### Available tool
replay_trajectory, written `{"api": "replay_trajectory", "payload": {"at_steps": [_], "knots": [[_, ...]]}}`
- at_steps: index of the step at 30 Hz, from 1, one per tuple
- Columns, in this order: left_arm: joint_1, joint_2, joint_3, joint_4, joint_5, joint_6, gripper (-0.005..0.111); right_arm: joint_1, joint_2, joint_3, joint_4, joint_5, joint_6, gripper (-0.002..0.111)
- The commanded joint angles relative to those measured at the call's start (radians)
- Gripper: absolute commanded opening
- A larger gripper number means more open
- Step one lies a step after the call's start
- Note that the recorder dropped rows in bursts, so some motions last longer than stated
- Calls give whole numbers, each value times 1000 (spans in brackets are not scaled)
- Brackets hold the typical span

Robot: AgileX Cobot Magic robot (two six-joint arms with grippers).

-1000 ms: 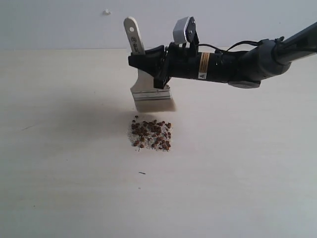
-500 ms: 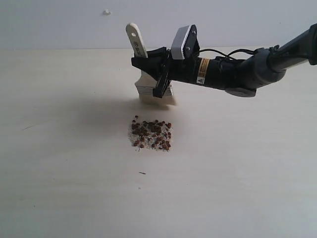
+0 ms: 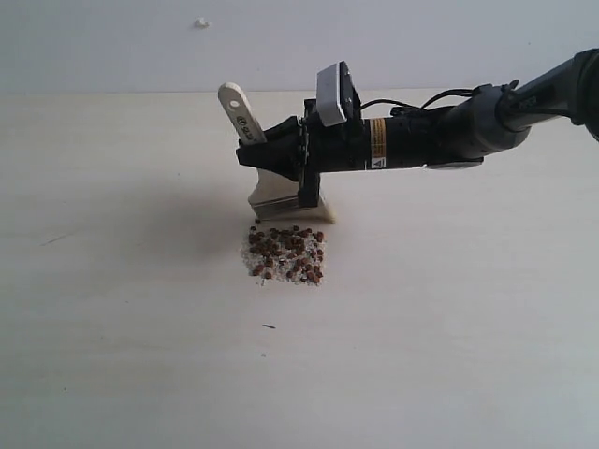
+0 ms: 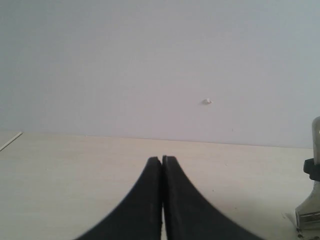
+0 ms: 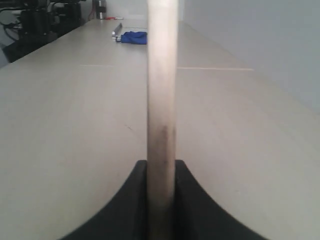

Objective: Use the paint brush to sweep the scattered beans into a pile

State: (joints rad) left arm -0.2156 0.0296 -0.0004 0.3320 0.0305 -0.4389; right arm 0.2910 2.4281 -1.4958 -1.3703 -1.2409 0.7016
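My right fingers (image 5: 120,215) are clamped on the flat wide paint brush (image 3: 279,192) with its pale wooden handle, silver ferrule and off-white bristles; it stands tilted, handle leaning left, bristle tips down at the pale surface (image 3: 140,299) just beside the far edge of the compact pile (image 3: 285,254) of reddish-brown beans and whitish crumbs; my left fingers (image 4: 137,210) are pressed together, holding nothing.
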Motion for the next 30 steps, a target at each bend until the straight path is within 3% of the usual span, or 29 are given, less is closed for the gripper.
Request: {"api": "replay_trajectory", "payload": {"at_steps": [1,14,30], "knots": [[-5,-6,0,4,-1,1,0,0,-22,0,-120,20,93,0],[-5,-6,0,4,-1,1,0,0,-79,0,119,20,-57,0],[-5,-6,0,4,-1,1,0,38,-40,0,53,20,-62,0]]}}
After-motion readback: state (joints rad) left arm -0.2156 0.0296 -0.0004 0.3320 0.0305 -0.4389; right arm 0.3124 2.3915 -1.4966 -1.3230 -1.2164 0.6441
